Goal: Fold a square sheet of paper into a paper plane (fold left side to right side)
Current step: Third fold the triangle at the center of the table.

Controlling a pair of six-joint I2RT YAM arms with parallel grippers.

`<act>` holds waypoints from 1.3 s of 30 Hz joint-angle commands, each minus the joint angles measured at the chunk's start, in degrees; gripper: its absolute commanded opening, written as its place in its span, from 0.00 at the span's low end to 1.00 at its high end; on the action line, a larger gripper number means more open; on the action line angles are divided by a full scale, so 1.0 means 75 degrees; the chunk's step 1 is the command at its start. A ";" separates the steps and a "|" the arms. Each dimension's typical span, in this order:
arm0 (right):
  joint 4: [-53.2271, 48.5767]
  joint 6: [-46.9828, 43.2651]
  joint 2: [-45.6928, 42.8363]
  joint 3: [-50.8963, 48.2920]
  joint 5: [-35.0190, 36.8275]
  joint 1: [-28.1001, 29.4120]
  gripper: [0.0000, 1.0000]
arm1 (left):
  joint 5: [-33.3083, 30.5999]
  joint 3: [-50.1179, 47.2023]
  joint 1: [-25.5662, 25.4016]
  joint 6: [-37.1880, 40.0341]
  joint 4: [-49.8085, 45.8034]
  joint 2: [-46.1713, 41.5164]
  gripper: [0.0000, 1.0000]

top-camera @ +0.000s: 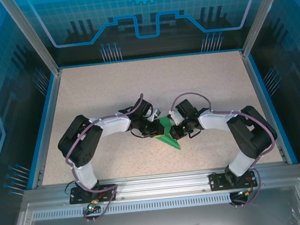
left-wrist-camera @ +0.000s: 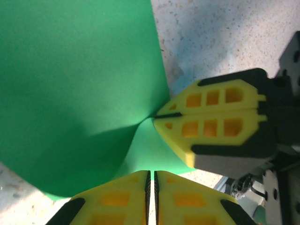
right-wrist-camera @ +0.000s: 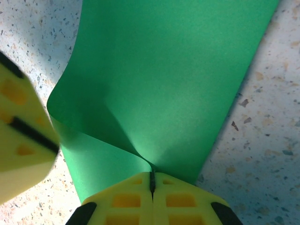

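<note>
Looking down from the top camera, I am seeing both arms reaching to the middle of the table (top-camera: 111,95). The left gripper (top-camera: 154,129) and right gripper (top-camera: 177,131) are flanking the square sheet of paper (top-camera: 169,138), a green pointed shape. The left wrist is giving me what that height is hiding: the right jaws are pinching the sheet's edge, and the left jaws are standing a slit apart. I cannot tell whether paper is caught there. From the right wrist, I am watching the sheet curling beside the pinch.
</note>
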 commanded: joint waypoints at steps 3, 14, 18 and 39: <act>-0.0632 -0.0088 0.0276 0.0014 0.0340 0.0081 0.02 | 0.0246 -0.0119 -0.0089 -0.0107 0.0342 0.0290 0.13; -0.0757 -0.0100 0.0335 0.0107 0.0491 0.0091 0.02 | 0.0018 -0.0446 -0.0097 -0.0038 0.0189 0.0345 0.13; -0.0760 -0.0078 0.0324 0.0109 0.0497 0.0084 0.03 | -0.0094 -0.0494 -0.0089 -0.0020 0.0147 0.0397 0.13; -0.1818 0.0512 -0.1802 0.0213 -0.1319 -0.0153 0.32 | -0.0340 -0.0718 -0.0086 0.0068 0.0018 0.0558 0.12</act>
